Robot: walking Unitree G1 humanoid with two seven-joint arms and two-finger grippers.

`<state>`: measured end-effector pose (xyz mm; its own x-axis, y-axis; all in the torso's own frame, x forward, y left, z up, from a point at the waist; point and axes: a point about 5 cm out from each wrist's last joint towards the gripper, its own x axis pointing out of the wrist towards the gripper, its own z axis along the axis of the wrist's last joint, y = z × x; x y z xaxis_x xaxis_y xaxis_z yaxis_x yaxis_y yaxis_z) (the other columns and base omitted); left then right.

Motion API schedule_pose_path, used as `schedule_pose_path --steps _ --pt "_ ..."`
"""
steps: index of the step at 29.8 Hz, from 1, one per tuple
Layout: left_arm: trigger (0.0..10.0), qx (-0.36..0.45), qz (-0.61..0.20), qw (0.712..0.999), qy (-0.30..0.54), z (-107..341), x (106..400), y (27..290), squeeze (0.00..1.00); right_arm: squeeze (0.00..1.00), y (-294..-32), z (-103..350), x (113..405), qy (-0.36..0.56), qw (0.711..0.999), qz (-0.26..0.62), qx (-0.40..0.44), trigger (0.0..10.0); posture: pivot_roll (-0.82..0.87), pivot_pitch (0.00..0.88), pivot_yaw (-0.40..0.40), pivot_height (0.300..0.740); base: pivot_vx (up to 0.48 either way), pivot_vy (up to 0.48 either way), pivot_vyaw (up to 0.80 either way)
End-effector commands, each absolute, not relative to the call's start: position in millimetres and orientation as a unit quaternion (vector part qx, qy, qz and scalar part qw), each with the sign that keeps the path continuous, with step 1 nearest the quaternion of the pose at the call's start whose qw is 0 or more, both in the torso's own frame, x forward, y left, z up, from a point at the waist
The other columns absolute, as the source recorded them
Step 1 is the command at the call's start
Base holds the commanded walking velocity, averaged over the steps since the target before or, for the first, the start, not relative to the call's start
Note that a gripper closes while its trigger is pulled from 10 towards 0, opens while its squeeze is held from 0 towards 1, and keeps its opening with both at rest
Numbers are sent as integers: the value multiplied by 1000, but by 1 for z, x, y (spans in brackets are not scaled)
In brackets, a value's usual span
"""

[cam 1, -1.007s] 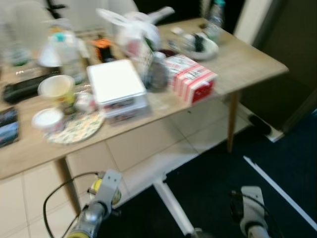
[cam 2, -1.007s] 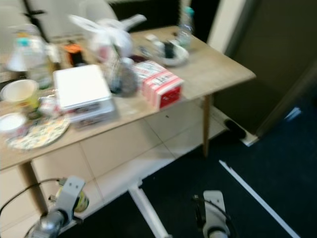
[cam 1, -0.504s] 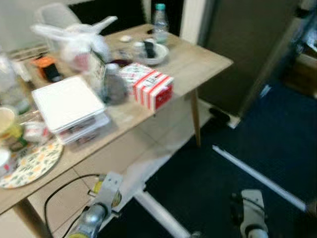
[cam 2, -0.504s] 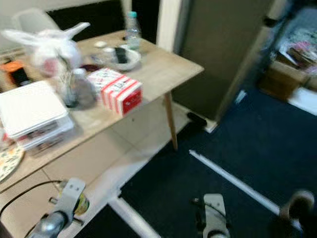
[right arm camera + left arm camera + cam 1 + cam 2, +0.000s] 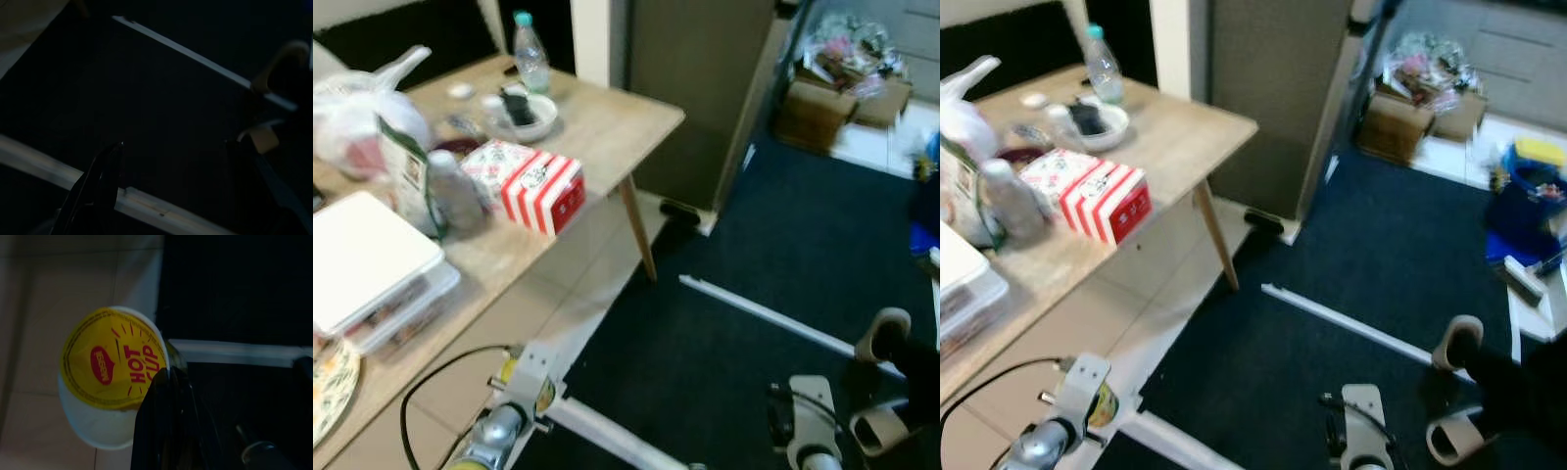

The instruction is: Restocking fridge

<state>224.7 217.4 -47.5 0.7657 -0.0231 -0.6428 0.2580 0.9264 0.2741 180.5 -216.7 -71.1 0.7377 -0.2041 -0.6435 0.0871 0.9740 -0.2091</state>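
A white cup with a yellow "HOT CUP" lid (image 5: 111, 366) sits in my left gripper (image 5: 165, 378), which is shut on it; one black finger (image 5: 164, 426) crosses the cup's rim. The left arm (image 5: 521, 380) hangs low over the tiled floor beside the table, with a bit of the yellow lid (image 5: 507, 369) showing. My right arm (image 5: 808, 431) hangs low over dark carpet. The right gripper (image 5: 181, 171) is open, its fingers (image 5: 105, 178) wide apart with nothing between them.
A wooden table (image 5: 607, 117) at the left carries a red-and-white striped box (image 5: 533, 181), a bowl (image 5: 519, 113), a bottle (image 5: 529, 49) and a white container (image 5: 362, 259). A tall dark panel (image 5: 695, 88) stands behind. A white strip (image 5: 764, 313) lies on the carpet. A person's slippered feet (image 5: 881, 338) are at right.
The whole picture has swung to the right: the table has slid to the left edge, and the carpet, boxes and a person's feet have come in. Both arms hang as before.
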Motion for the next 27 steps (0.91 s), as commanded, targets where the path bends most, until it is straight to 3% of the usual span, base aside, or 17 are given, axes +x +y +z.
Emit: schedule_pose_path --steps 1,27 --pt "10000 174 -78 923 335 -48 225 216 0 0 -221 -71 178 358 926 -87 -84 10000 -11 67 2 740 0 0 -781" --pt "10000 180 -88 920 337 -50 223 213 0 0 -222 -71 179 356 926 -86 -87 10000 -9 63 -4 740 0 0 -756"
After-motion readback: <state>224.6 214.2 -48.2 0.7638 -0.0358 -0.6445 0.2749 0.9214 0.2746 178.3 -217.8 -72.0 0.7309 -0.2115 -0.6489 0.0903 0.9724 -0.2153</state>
